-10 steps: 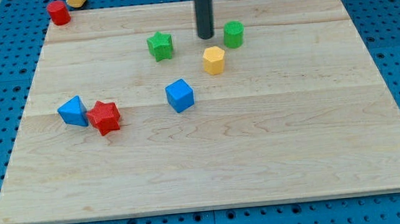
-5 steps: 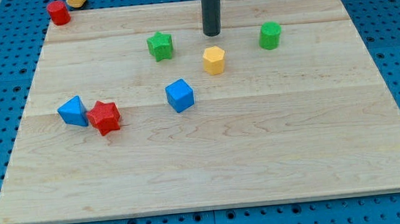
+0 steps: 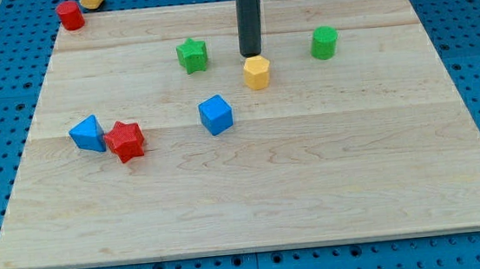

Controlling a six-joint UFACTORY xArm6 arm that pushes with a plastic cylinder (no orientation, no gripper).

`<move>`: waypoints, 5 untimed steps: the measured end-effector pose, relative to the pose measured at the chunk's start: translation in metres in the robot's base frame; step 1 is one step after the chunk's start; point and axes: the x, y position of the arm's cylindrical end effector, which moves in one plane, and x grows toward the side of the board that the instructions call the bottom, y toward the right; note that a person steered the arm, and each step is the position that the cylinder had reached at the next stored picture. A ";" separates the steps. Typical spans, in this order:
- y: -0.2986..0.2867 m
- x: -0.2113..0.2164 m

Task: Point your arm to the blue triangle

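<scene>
Tip (image 3: 252, 55) sits just above the yellow hexagon block (image 3: 256, 72), far from the blue triangle (image 3: 88, 134) beside the red star (image 3: 125, 140); no end effector jaws to judge.

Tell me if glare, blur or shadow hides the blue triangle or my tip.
Camera view: lighting is even, with no glare on the board. The blue triangle is sharp, touching the red star. My tip is crisp, just above the yellow block. Shadows are faint and hide nothing.
</scene>
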 end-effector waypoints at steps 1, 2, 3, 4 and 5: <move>-0.013 0.019; -0.017 0.024; -0.026 0.027; -0.044 0.036; -0.037 0.041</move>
